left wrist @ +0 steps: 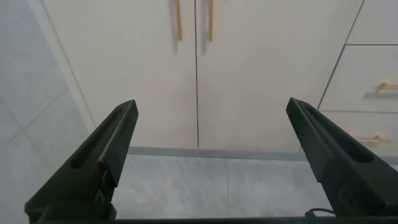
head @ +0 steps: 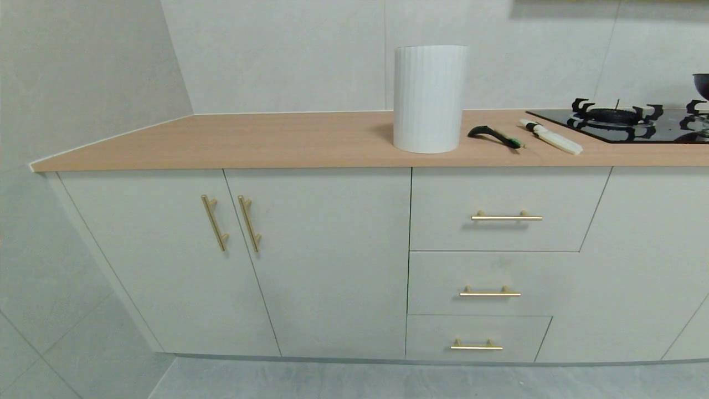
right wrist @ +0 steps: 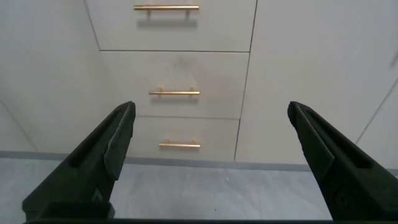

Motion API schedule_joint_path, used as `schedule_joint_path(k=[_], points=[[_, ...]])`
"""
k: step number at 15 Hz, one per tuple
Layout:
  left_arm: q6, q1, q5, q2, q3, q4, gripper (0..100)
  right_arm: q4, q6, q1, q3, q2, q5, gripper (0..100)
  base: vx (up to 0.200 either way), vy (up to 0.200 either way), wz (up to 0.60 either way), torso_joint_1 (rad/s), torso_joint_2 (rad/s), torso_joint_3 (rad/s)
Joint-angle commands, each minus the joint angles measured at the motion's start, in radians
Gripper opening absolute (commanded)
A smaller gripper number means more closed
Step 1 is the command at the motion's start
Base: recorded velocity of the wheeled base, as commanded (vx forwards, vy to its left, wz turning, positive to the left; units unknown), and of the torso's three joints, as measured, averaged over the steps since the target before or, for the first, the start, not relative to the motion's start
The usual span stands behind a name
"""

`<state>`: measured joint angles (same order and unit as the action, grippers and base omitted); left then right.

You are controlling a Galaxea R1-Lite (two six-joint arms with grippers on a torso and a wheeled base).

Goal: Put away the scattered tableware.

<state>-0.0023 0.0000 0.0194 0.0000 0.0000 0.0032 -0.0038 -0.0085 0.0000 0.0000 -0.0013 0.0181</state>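
Note:
On the wooden counter (head: 249,141) stands a tall white ribbed holder (head: 428,98). Just right of it lie a black-handled utensil with a green tip (head: 494,136) and a white-handled utensil (head: 550,136). My left gripper (left wrist: 211,109) hangs low in front of the double cabinet doors (left wrist: 196,62), open with nothing between its fingers. My right gripper (right wrist: 211,112) is open and empty too, facing the stack of drawers (right wrist: 174,81) near the floor.
A black gas hob (head: 626,122) with pan supports sits at the counter's right end, a dark pot (head: 701,84) at its edge. Below are two doors with gold handles (head: 230,221) and three drawers (head: 498,216). A tiled wall closes the left side.

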Motion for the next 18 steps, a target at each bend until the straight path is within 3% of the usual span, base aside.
schedule_joint_path(k=[1,18], points=[[-0.001,0.0,0.001,0.0,0.0,0.0,100,-0.001,-0.001,0.0,0.0,0.001,-0.001,100,0.0,0.0,0.0,0.0,0.0,0.0],[-0.001,0.0,0.001,0.0,0.0,0.0,100,0.001,-0.007,0.0,0.0,0.003,0.0,100,0.0,0.0,-0.04,0.0,0.0,0.0]])
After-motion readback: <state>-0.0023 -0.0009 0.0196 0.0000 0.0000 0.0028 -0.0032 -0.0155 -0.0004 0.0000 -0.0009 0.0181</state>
